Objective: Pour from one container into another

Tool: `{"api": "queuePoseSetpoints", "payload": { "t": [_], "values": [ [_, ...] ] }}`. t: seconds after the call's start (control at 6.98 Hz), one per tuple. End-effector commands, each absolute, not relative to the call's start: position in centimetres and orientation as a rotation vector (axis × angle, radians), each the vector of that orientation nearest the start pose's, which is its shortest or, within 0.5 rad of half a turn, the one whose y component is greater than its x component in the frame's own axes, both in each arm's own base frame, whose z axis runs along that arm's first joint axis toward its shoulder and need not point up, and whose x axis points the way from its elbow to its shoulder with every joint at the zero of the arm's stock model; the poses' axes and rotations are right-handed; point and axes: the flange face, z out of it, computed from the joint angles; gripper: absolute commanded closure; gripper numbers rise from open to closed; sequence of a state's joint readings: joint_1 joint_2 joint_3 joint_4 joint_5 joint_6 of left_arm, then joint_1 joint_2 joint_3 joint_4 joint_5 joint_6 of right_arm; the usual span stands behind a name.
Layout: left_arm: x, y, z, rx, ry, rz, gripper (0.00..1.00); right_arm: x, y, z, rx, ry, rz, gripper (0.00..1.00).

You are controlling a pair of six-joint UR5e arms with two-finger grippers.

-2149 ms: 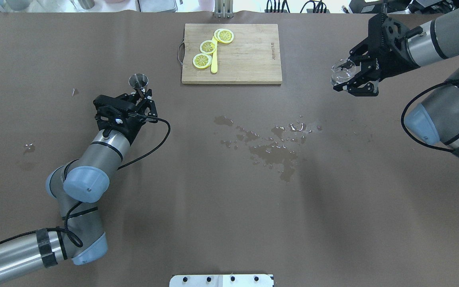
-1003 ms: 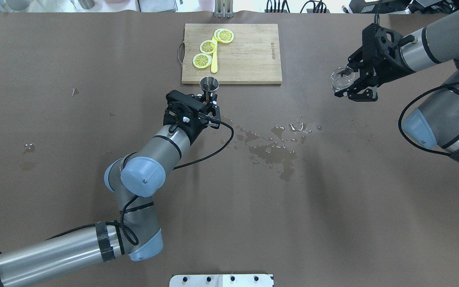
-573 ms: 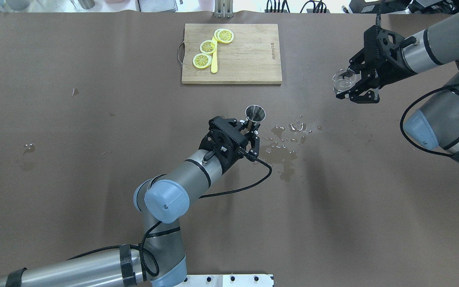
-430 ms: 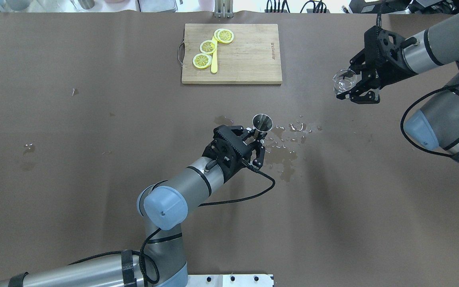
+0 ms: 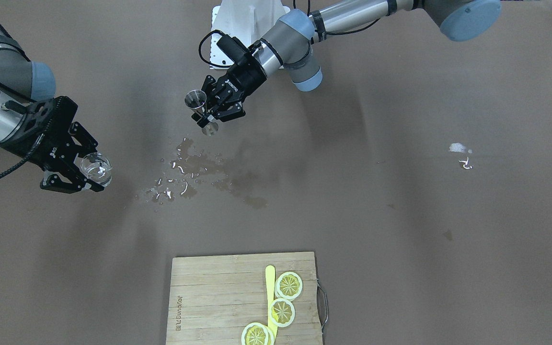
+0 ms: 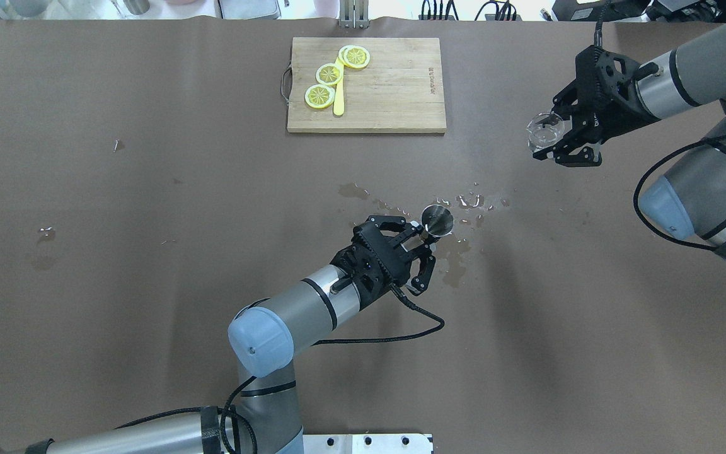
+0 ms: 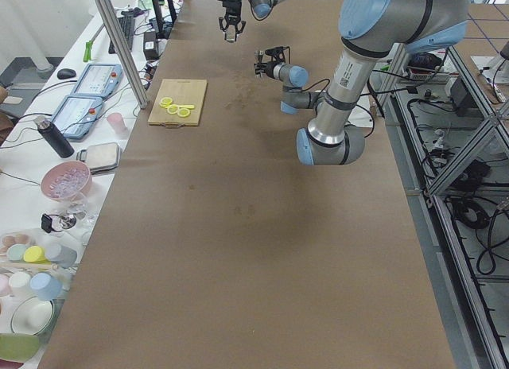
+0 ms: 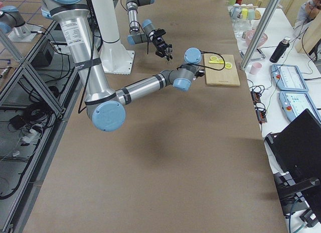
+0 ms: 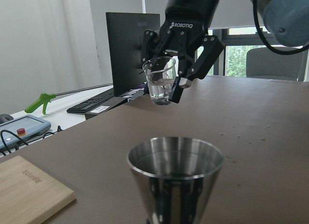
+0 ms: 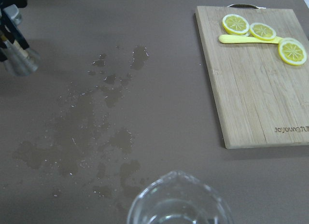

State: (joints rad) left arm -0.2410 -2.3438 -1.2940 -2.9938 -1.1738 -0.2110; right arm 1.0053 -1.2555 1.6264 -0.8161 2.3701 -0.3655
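Note:
My left gripper is shut on a steel cone-shaped jigger, held upright above the middle of the table. In the front-facing view the jigger sits in the left gripper. My right gripper is at the far right, shut on a small clear glass with some clear liquid in it. The two containers are well apart. The left wrist view shows the jigger close up and the glass beyond it, higher. The right wrist view shows the glass rim at the bottom edge.
A patch of spilled liquid wets the brown table under and beside the jigger. A wooden cutting board with lemon slices and a yellow knife lies at the far middle. A white mount plate sits at the near edge.
My left arm has carried the jigger from the table's left side rightward and nearer, to over the spill. The right gripper with the glass has barely shifted.

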Motion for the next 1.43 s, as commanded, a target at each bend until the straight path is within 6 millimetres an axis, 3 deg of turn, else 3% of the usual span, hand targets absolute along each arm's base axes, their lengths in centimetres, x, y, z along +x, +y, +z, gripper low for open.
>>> {"api": "queuePoseSetpoints", "payload": {
  "t": [0.0, 0.43, 0.86, 1.0, 1.29],
  "values": [
    [63.7, -33.9, 14.6, 1.574, 1.082, 0.407, 1.00, -27.0, -54.0, 36.2, 1.069, -0.871, -1.249, 1.00],
    [62.6, -36.1, 15.1, 1.585, 1.047, 0.389, 1.00, -26.6, -53.4, 36.9, 1.086, -0.863, -1.293, 1.00],
    [61.6, -37.9, 16.2, 1.586, 1.011, 0.378, 1.00, -25.8, -49.3, 32.5, 1.141, -0.705, -1.353, 1.00],
    [61.7, -37.8, 16.3, 1.584, 1.009, 0.380, 1.00, -26.3, -48.9, 31.1, 1.115, -0.698, -1.377, 1.00],
    [62.0, -38.0, 16.2, 1.574, 0.993, 0.388, 1.00, -28.2, -49.6, 30.4, 1.095, -0.740, -1.386, 1.00]
  ]
}}
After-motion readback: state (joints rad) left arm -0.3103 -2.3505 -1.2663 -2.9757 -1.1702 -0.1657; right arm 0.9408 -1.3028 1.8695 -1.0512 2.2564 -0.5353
